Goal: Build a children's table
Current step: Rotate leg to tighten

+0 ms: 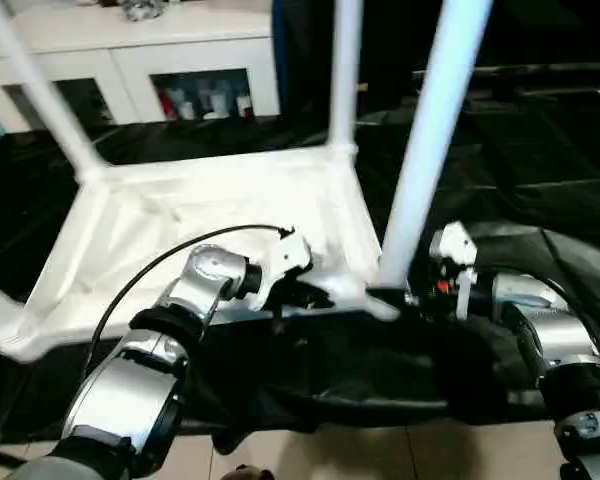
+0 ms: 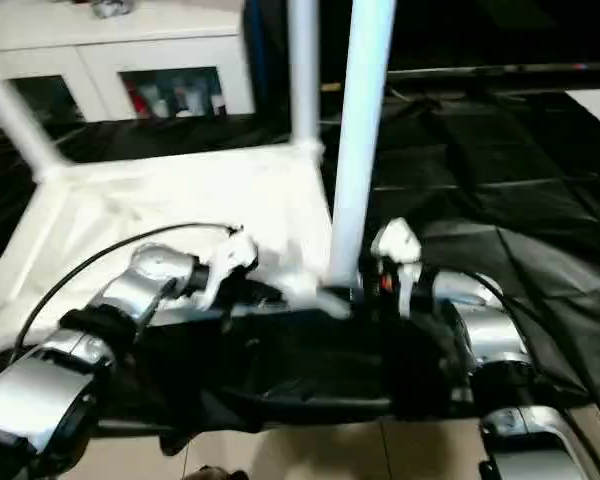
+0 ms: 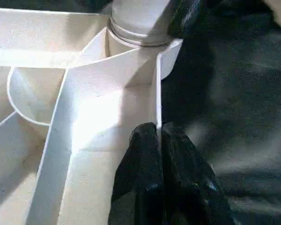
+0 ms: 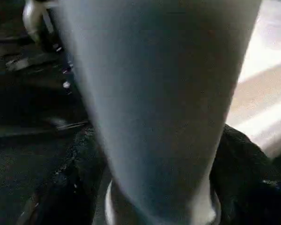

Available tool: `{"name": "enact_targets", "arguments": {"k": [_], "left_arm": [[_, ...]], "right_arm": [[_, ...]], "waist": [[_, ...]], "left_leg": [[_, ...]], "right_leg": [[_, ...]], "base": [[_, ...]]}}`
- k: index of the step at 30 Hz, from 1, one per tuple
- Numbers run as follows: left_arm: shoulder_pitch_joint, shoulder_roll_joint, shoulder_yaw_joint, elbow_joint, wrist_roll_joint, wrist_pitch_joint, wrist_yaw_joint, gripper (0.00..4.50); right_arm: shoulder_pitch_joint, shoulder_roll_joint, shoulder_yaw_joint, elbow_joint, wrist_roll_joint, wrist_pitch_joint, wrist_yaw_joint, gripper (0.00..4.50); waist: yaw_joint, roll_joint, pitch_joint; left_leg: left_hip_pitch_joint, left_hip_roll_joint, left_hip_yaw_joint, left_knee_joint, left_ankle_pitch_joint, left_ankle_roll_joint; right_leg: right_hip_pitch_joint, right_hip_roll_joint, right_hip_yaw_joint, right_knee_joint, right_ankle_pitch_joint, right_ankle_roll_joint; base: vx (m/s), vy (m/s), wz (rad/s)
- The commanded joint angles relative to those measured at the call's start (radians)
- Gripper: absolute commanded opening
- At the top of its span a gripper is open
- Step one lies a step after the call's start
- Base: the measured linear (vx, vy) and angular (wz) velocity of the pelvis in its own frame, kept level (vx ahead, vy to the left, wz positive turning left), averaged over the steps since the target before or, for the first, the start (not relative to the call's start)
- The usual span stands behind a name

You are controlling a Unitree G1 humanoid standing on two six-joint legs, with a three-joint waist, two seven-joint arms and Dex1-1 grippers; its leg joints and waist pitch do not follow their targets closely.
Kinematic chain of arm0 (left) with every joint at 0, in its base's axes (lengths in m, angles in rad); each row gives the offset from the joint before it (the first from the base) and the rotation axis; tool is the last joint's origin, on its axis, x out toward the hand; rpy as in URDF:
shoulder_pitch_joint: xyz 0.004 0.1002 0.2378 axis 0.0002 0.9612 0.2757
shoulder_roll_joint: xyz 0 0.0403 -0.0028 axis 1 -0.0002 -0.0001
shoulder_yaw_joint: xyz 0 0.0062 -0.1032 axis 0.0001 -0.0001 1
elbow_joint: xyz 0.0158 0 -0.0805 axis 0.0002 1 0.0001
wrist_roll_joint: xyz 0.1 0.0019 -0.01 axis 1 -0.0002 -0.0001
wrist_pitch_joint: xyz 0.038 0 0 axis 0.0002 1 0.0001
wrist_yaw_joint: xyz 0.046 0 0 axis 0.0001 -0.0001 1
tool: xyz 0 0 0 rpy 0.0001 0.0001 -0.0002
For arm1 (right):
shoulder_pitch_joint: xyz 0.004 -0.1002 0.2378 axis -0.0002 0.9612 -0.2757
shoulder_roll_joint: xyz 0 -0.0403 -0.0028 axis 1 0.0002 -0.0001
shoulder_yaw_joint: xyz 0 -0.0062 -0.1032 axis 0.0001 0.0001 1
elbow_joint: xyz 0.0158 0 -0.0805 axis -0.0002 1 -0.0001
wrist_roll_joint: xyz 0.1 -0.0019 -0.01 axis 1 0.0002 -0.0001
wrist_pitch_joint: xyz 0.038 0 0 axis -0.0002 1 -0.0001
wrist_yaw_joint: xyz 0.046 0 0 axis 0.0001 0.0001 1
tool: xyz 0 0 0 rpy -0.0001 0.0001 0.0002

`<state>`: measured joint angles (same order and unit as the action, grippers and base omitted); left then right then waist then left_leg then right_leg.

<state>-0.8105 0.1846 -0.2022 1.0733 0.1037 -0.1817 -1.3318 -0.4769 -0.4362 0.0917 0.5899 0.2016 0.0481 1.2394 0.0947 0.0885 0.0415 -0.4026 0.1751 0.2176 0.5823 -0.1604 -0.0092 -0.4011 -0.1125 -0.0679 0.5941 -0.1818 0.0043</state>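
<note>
The tabletop point(image 1: 195, 215) lies upside down on the black-draped work table point(image 1: 540, 170), ribbed underside up, so the corner sockets face you and the legs can go in from above. Legs already rise from the far corners, among them the far-left leg point(image 1: 40, 90) and the far-right leg point(image 1: 345, 70). The near-right leg point(image 1: 430, 140) stands in its socket at the corner closest to your right arm.

Your left gripper point(image 3: 158, 140) is pinched shut on the thin side wall of the tabletop, just short of that same corner. That grip appears to be there to pin the light plastic top down and keep it from sliding or tipping while the leg is worked into place.

Your right gripper point(image 4: 154, 178) reaches in at the base of the near-right leg, one black finger on each side of the tube, low down near the socket collar. The fingers stand apart around the tube; whether they are actually squeezing it or merely bracketing it cannot be told from here. Holding so low makes sense: it puts the push right at the joint.

Behind the work table stands a white cabinet point(image 1: 130, 60).
</note>
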Motion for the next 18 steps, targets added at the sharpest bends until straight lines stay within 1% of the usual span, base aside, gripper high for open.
{"name": "enact_targets", "arguments": {"k": [1,2,3,5,8,9,11,12,13,14,15,16,17,18], "left_arm": [[0.017,0.008,-0.007,-0.025,-0.029,0.005,-0.059,0.00],[0.019,0.011,-0.007,-0.029,-0.030,0.006,-0.063,0.00],[0.020,0.011,-0.006,-0.031,-0.031,0.006,-0.066,0.00],[0.023,0.013,-0.006,-0.038,-0.032,0.010,-0.069,0.00],[0.023,0.011,-0.004,-0.045,-0.035,0.016,-0.065,0.00],[0.023,0.005,-0.001,-0.047,-0.034,0.016,-0.046,0.00],[0.019,-0.007,0.009,-0.046,-0.032,0.019,0.001,0.00],[0.013,-0.015,0.017,-0.039,-0.028,0.022,0.045,0.00],[0.008,-0.021,0.021,-0.033,-0.025,0.024,0.072,0.00],[0.001,-0.028,0.026,-0.025,-0.020,0.028,0.109,0.00],[-0.013,-0.042,0.037,-0.007,-0.016,0.032,0.175,0.00],[-0.019,-0.049,0.042,0.000,-0.015,0.034,0.203,0.00],[-0.029,-0.061,0.048,0.013,-0.012,0.037,0.248,0.00],[-0.040,-0.072,0.053,0.026,-0.008,0.040,0.298,0.00]], "right_arm": [[0.001,-0.012,0.020,-0.031,0.005,0.019,0.043,2.85],[-0.002,-0.013,0.022,-0.031,0.004,0.021,0.048,2.63],[-0.004,-0.015,0.023,-0.030,0.004,0.023,0.052,2.55],[-0.003,-0.017,0.028,-0.035,0.005,0.028,0.061,2.49],[-0.003,-0.013,0.032,-0.041,0.008,0.040,0.070,2.45],[0.001,-0.010,0.034,-0.045,0.009,0.042,0.066,2.45],[0.005,0.004,0.030,-0.041,0.004,0.040,0.034,2.44],[0.004,0.016,0.024,-0.031,-0.002,0.035,0.001,2.44],[0.003,0.025,0.020,-0.022,-0.009,0.031,-0.027,2.44],[0.000,0.037,0.014,-0.007,-0.022,0.027,-0.074,2.44],[-0.010,0.061,0.002,0.031,-0.052,0.021,-0.177,2.44],[-0.015,0.072,-0.004,0.050,-0.065,0.019,-0.224,2.44],[-0.022,0.090,-0.013,0.079,-0.082,0.017,-0.295,2.43],[-0.025,0.107,-0.022,0.101,-0.091,0.018,-0.354,2.43]], "waist": [[0.001,-0.022,-0.062],[0.003,-0.021,-0.062],[0.003,-0.022,-0.062],[0.003,-0.024,-0.063],[0.005,-0.025,-0.065],[0.006,-0.028,-0.064],[0.007,-0.027,-0.064],[0.007,-0.027,-0.062],[0.007,-0.027,-0.062],[0.005,-0.027,-0.060],[0.004,-0.025,-0.060],[0.001,-0.024,-0.059],[-0.002,-0.025,-0.059],[-0.012,-0.024,-0.058]], "left_leg": [[0.030,0.065,-0.034,-0.068,-0.297,0.087],[0.029,0.066,-0.035,-0.070,-0.295,0.084],[0.030,0.066,-0.034,-0.070,-0.298,0.082],[0.030,0.065,-0.034,-0.070,-0.295,0.078],[0.028,0.063,-0.033,-0.065,-0.267,0.089],[0.028,0.062,-0.033,-0.065,-0.264,0.092],[0.027,0.062,-0.033,-0.065,-0.258,0.095],[0.027,0.063,-0.034,-0.066,-0.267,0.089],[0.027,0.063,-0.034,-0.066,-0.267,0.089],[0.029,0.063,-0.035,-0.068,-0.287,0.074],[0.030,0.063,-0.035,-0.069,-0.296,0.067],[0.031,0.062,-0.036,-0.071,-0.315,0.048],[0.032,0.062,-0.037,-0.073,-0.321,0.038],[0.033,0.060,-0.039,-0.076,-0.344,0.017]], "right_leg": [[0.039,-0.054,0.034,-0.072,-0.204,-0.271],[0.039,-0.054,0.034,-0.070,-0.191,-0.271],[0.038,-0.053,0.033,-0.071,-0.193,-0.270],[0.039,-0.054,0.034,-0.070,-0.191,-0.269],[0.040,-0.055,0.034,-0.068,-0.169,-0.270],[0.040,-0.055,0.034,-0.068,-0.168,-0.270],[0.040,-0.055,0.033,-0.068,-0.177,-0.267],[0.039,-0.056,0.034,-0.072,-0.206,-0.260],[0.039,-0.056,0.034,-0.072,-0.206,-0.260],[0.037,-0.055,0.033,-0.075,-0.245,-0.250],[0.034,-0.055,0.034,-0.075,-0.259,-0.247],[0.034,-0.054,0.033,-0.078,-0.286,-0.241],[0.033,-0.054,0.033,-0.078,-0.296,-0.237],[0.031,-0.052,0.034,-0.080,-0.312,-0.227]], "base": [[0.000,0.000,0.00],[0.000,0.000,0.00],[0.000,0.000,0.00],[0.000,0.000,0.00],[0.000,0.000,0.00],[0.000,0.000,0.00],[0.000,0.000,0.00],[0.000,0.000,0.00],[0.000,0.000,0.00],[0.000,0.000,0.00],[0.000,0.000,0.00],[0.000,0.000,0.00],[0.000,0.000,0.00],[0.000,0.000,0.00]]}}
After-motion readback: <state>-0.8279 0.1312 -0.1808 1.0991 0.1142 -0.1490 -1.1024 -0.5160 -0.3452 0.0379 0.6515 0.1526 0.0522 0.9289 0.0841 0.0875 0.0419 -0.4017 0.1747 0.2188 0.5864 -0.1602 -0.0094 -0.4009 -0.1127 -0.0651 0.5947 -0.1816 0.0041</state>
